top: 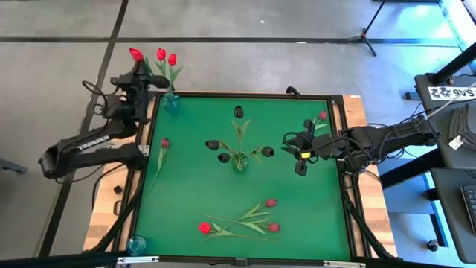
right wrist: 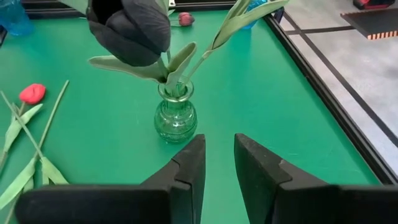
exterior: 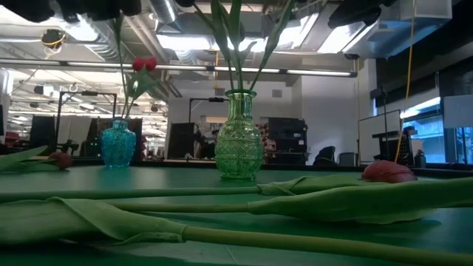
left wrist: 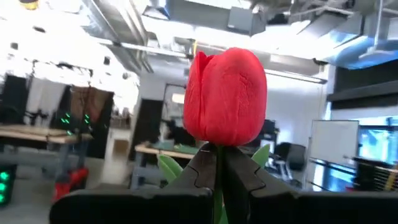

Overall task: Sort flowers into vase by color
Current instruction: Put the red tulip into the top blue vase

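Holding a red tulip (left wrist: 225, 93) pinched just under its head in my left gripper (left wrist: 219, 163), over the blue vase (top: 171, 103) at the mat's far-left corner. Stem's thin, floppy, light: grip lower for control. Right gripper (right wrist: 217, 163) slightly parted, empty, near green vase (right wrist: 175, 118).

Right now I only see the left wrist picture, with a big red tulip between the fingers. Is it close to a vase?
Observer: Yes. From above, the left gripper holds the red tulip just outside the table's edge, beside the blue vase.
Operator: Is that vase empty?
Observer: No, two more red flowers already stand in it.
Operator: Where are the dark ones?
Observer: Four dark tulips fan out of the green vase mid-table, and the right gripper hangs next to it, fingers apart, holding nothing.
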